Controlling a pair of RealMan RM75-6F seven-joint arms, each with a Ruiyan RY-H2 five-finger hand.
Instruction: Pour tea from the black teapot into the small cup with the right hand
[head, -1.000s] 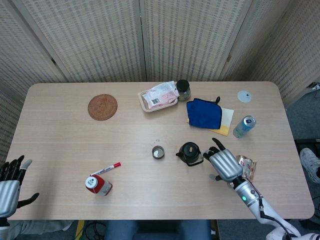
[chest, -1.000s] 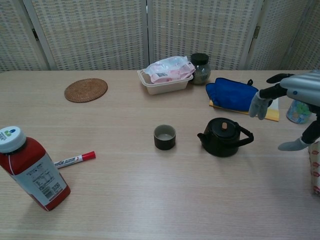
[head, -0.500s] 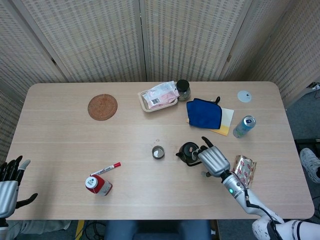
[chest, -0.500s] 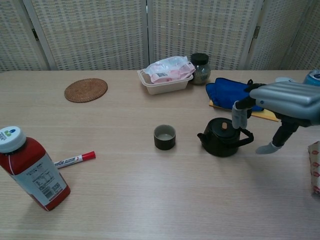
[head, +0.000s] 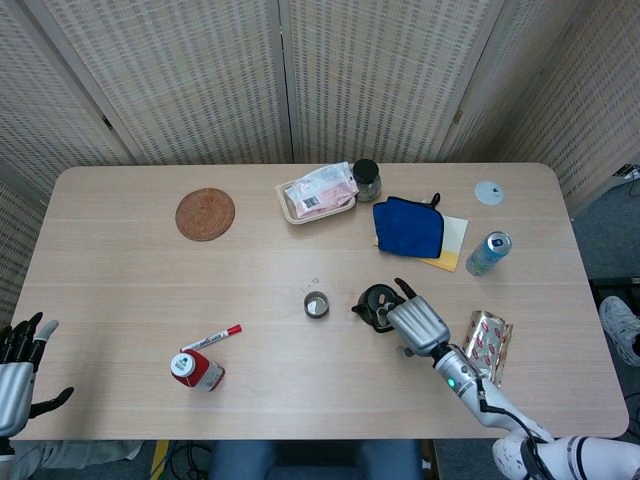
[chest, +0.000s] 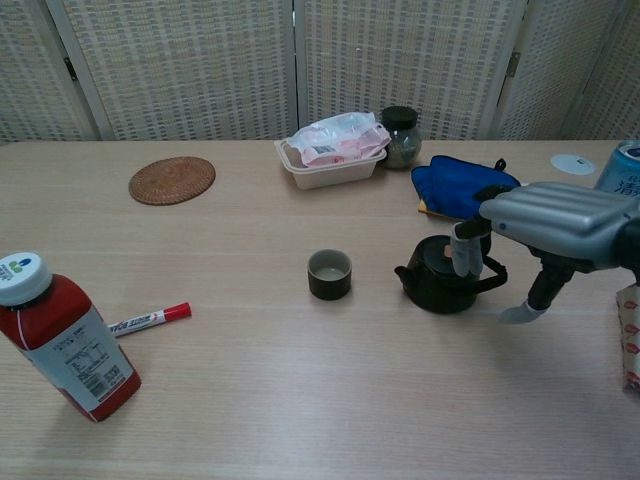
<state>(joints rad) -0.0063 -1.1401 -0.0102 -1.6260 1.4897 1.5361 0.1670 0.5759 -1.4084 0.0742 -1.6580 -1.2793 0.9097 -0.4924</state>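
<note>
The black teapot (head: 375, 303) (chest: 436, 282) stands upright near the table's middle, spout toward the small dark cup (head: 316, 304) (chest: 329, 274) to its left. My right hand (head: 414, 322) (chest: 545, 228) hovers over the teapot's handle side, fingers apart and reaching down over the lid; one fingertip (chest: 465, 256) hangs in front of the pot. It holds nothing. My left hand (head: 16, 372) stays spread at the table's near left edge, empty.
A red bottle (chest: 62, 333) and a red-capped marker (chest: 150, 319) lie at the near left. A woven coaster (chest: 172, 179), a food tray (chest: 331, 165), a dark jar (chest: 401, 136), a blue cloth (chest: 457, 187), a can (head: 487, 253) and a shiny packet (head: 485, 343) surround the work area.
My right hand has moved left from beside the teapot to over its handle and lid. The left hand has stayed in place. Teapot and cup have not moved.
</note>
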